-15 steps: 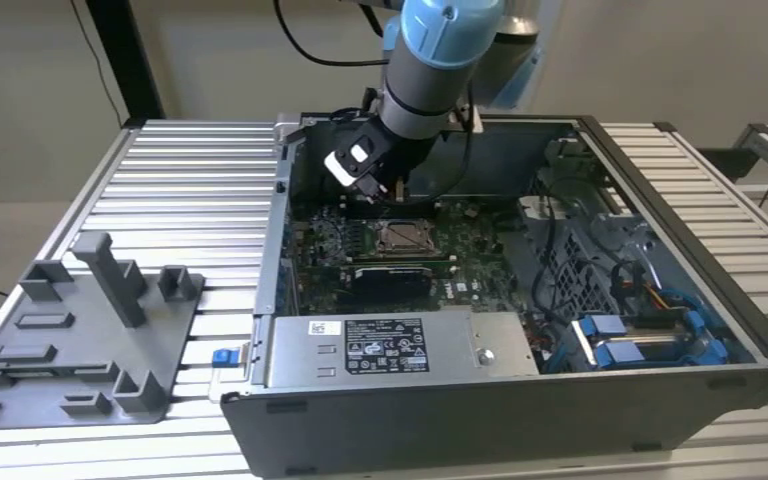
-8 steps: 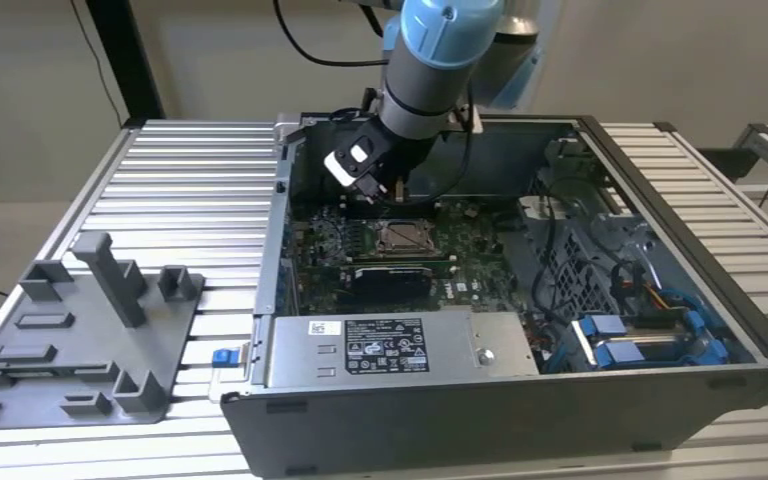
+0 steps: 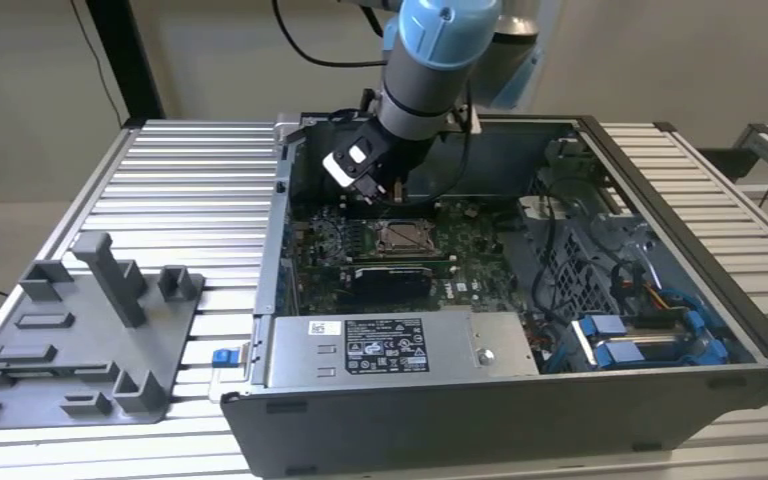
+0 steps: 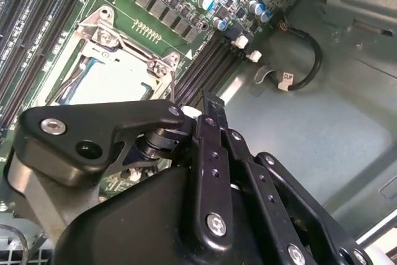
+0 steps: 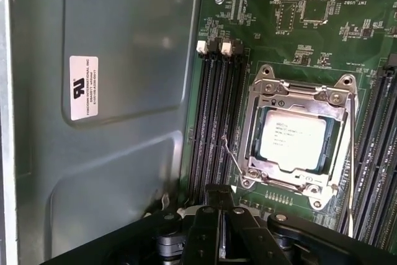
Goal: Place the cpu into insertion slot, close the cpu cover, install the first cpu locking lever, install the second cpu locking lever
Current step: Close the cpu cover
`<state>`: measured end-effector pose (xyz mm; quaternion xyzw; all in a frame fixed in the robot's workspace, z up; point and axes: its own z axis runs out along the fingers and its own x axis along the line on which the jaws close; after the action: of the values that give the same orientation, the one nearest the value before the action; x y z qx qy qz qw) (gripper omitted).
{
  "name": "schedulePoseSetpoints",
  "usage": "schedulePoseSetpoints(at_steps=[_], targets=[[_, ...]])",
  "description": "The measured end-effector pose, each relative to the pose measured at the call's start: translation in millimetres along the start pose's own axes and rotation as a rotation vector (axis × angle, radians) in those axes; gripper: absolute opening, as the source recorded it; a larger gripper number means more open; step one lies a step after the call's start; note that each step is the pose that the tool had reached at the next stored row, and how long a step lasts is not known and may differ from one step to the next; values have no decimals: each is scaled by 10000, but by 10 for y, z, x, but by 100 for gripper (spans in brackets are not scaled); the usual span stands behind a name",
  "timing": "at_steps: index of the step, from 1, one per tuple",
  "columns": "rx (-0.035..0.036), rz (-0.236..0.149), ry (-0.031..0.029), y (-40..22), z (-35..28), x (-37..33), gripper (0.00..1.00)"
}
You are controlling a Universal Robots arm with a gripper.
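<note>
1. The computer case (image 3: 518, 420) lies open on the slatted metal worktop (image 3: 184, 180), and the arm reaches down into it from above.
2. The end effector (image 3: 381, 195) hangs just above the green board, over the far edge of the insertion slot (image 3: 381, 250) in the exterior view.
3. In both wrist views its fingers (image 5: 211, 206) look drawn together, with nothing gripped between them.
4. The cpu (image 5: 291, 138) sits flat in the insertion slot, silver face up.
5. The cpu cover (image 5: 251, 128) is down over it, framing the chip through its window.
6. A thin wire lever (image 5: 229, 153) stands up at an angle on the socket's side nearest the memory slots (image 5: 214, 110). A second wire lever (image 5: 353, 172) runs along the opposite side; I cannot tell whether it is hooked down.
7. The end effector tip (image 4: 211, 100) hovers by the memory slots, just beside the socket and not touching the cover.
8. A grey moulded fixture (image 3: 77, 340) rests on the worktop to the exterior view's left, well apart from the case.
</note>
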<state>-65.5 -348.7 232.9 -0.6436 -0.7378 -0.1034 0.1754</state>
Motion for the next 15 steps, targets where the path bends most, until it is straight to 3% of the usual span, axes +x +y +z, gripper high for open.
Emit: schedulePoseSetpoints(at_steps=[7, 15], targets=[[9, -36, -6, 8, 104, -41, 0], [-59, -125, -26, 20, 225, -73, 0]])
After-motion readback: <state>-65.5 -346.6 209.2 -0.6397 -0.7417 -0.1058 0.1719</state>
